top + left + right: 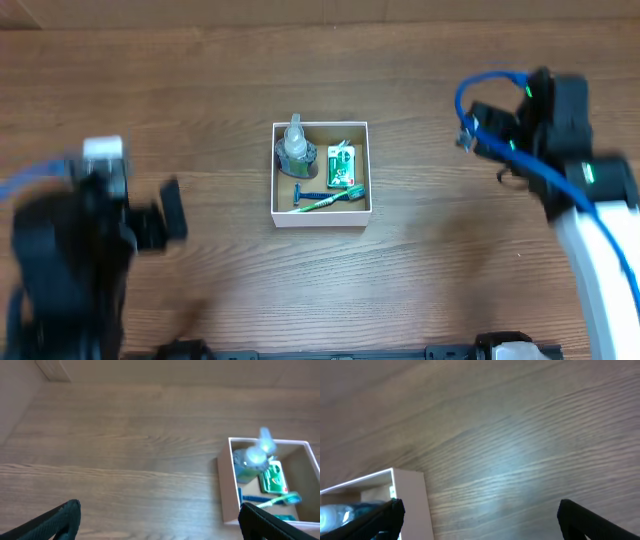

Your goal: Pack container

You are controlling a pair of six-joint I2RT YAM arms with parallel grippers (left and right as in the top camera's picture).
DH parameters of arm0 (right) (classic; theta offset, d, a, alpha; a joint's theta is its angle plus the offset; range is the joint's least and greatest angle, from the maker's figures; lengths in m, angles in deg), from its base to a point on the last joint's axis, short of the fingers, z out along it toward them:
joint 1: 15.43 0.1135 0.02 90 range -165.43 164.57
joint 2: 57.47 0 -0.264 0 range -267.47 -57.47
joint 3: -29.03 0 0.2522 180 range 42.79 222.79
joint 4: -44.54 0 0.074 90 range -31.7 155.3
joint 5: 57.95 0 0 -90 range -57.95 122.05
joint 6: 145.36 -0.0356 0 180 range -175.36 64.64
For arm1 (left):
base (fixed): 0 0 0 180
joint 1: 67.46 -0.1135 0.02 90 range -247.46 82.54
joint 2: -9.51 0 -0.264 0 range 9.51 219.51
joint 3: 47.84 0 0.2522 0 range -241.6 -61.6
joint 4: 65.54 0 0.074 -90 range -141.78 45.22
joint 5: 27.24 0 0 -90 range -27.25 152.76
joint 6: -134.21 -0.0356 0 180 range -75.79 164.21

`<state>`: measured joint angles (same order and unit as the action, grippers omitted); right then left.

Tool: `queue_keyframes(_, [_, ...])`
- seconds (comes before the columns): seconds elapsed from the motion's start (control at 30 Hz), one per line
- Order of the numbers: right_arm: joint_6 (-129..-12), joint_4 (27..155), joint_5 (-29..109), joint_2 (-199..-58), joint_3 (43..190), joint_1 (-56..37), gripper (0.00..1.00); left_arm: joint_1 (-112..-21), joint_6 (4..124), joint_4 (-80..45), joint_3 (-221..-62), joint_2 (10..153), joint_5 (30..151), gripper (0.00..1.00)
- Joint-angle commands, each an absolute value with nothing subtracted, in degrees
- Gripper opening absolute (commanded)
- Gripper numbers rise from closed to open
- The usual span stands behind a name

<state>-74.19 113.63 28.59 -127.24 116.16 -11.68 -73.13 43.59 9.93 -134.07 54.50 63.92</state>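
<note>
The container [277, 214], a square white box with a tan inside, sits mid-table. It holds a clear pump bottle [296, 148], a green packet [342, 166], a green toothbrush [330, 201] and a blue razor [304, 195]. In the left wrist view the container [227, 490] lies at the right with the bottle [252, 460] inside. In the right wrist view its corner [410, 495] shows at lower left. My left gripper [170, 215] is open and empty, left of the container. My right gripper [470, 135] is open and empty, to the container's right.
Bare wooden table [440, 260] surrounds the container. A pale wall edge [15, 395] shows at the far left of the left wrist view. The arms' mounts [500, 350] sit along the near edge.
</note>
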Motion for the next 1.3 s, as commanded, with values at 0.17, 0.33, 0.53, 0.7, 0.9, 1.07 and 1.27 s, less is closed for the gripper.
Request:
queue_keyframes(0.17, [-75.1,109.4,23.3,-101.2,96.7,-11.6,1.0,-73.3,44.1,9.6,-118.5,33.5,68.9,1.0])
queue_keyframes(0.33, [-75.1,110.6,23.1,-96.2,94.9,-11.6,1.0,-73.3,44.6,10.3,-116.5,33.4,71.6,1.0])
queue_keyframes(0.53, [-75.1,113.0,23.1,-97.0,94.9,-11.6,1.0,-73.3,44.6,15.7,-116.4,33.4,71.6,1.0])
queue_keyframes(0.7, [-75.1,113.1,23.1,-97.9,94.9,-11.6,1.0,-73.3,44.6,18.0,-116.4,33.4,71.6,1.0])
queue_keyframes(0.9, [-73.1,115.6,22.0,-98.2,94.8,-11.6,1.0,-73.3,44.6,18.3,-116.4,33.4,71.6,1.0])
queue_keyframes(1.07, [-72.3,110.8,22.2,-97.8,94.3,-11.6,1.0,-73.3,44.6,18.3,-116.4,33.4,71.6,1.0])
queue_keyframes(1.27, [-63.0,105.0,25.9,-93.2,90.2,-10.8,1.0,-73.3,44.6,18.3,-116.4,33.4,71.6,1.0])
